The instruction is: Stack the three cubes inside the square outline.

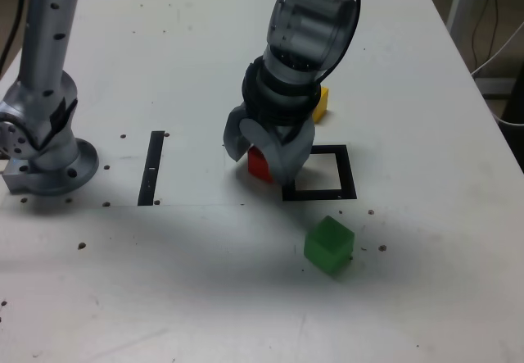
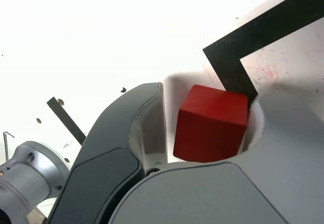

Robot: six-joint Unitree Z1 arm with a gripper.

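Note:
The red cube (image 1: 259, 165) (image 2: 211, 124) rests on the table just outside the square outline (image 1: 346, 171) (image 2: 229, 66), at its corner on the exterior view's left. My gripper (image 1: 266, 160) (image 2: 210, 128) is down over the cube with a jaw on each side. One jaw touches it. A thin pale sliver shows at the other, so a firm grip is unclear. The yellow cube (image 1: 320, 105) sits behind the arm, partly hidden. The green cube (image 1: 329, 245) lies in front of the outline, nearer the camera.
A thin black strip (image 1: 152, 166) (image 2: 66, 118) lies on the white table towards the exterior view's left. The arm's grey base (image 1: 45, 146) stands at the far left edge. Small screw holes dot the tabletop.

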